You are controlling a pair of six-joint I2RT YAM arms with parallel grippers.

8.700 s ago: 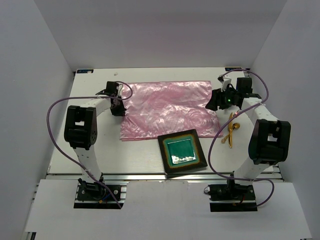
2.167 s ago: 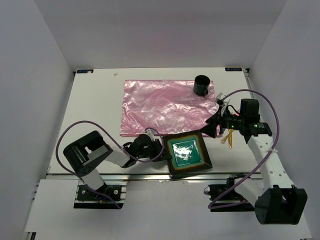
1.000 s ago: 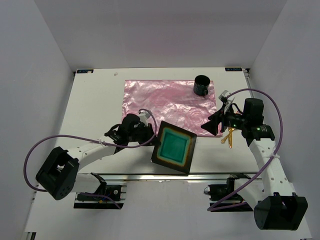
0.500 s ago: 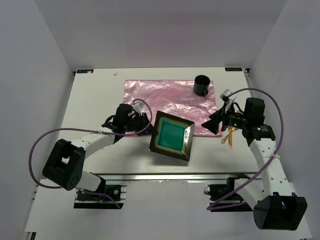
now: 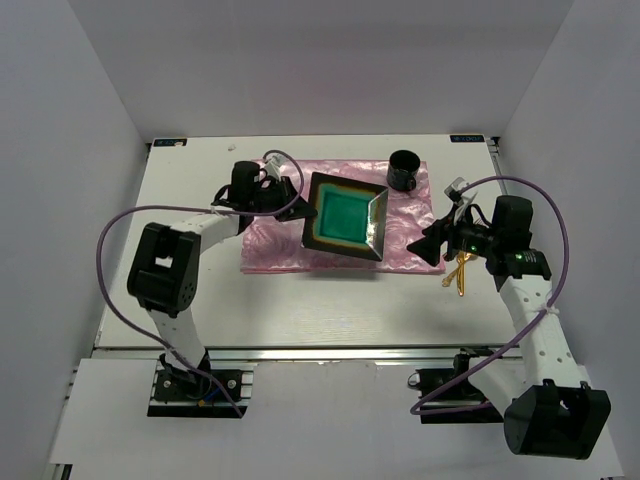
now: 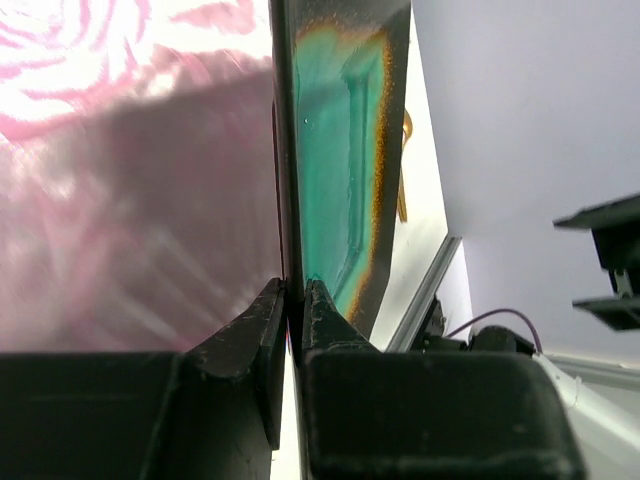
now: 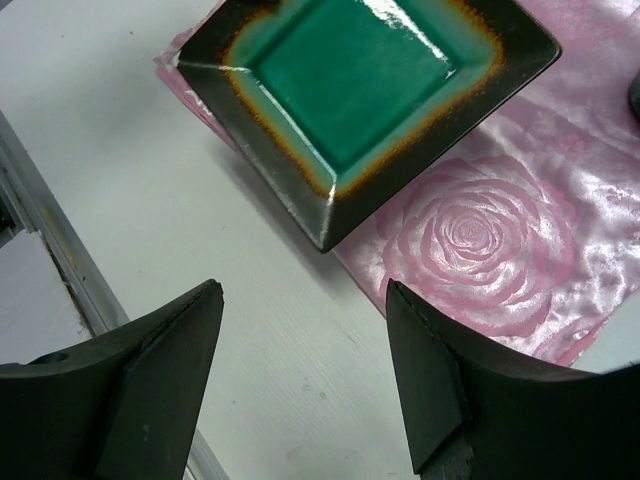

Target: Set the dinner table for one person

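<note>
Plate [image 5: 345, 215]: tilted above placemat [image 5: 270, 242], left rim pinched by left gripper [image 6: 292, 292].
Right gripper [image 7: 303, 292]: fingers apart, empty, right of plate.

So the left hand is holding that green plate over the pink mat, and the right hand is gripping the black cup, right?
No, the right hand grips nothing: the right wrist view shows it open and empty, and the black cup stands alone on the pink mat. The left hand does hold the green plate over the mat.
</note>
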